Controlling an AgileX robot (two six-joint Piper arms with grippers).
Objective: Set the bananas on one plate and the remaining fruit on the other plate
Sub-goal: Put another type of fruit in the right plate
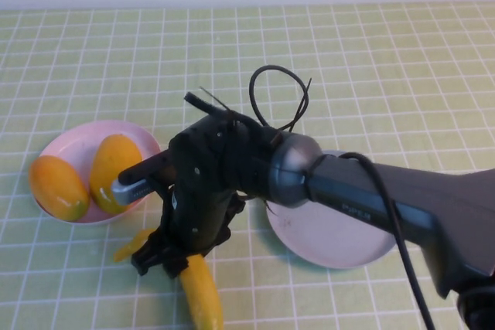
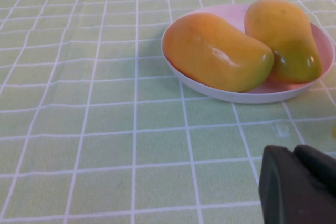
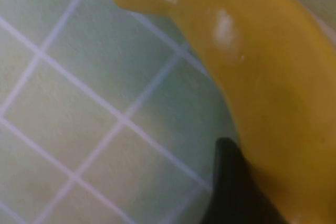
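Right gripper (image 1: 158, 256) lowered onto a banana (image 1: 203, 299) on the checked tablecloth (image 1: 371, 59), just in front of the pink plate (image 1: 66, 148); one dark finger (image 3: 236, 187) pressed against the peel, jaws a little over half open. Two mango-like fruits (image 2: 218, 51) resting together on that pink plate. Second plate (image 1: 332, 241) right of it, bare. Left gripper (image 2: 299, 187) near the pink plate, fully shut.

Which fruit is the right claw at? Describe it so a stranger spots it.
Start at the pink plate holding two mangoes, which the left claw faces from low over the cloth. Beside it, nearer the robot, under the right claw, lies the banana on the bare cloth: long, slim and plain yellow, unlike the plump orange mangoes.
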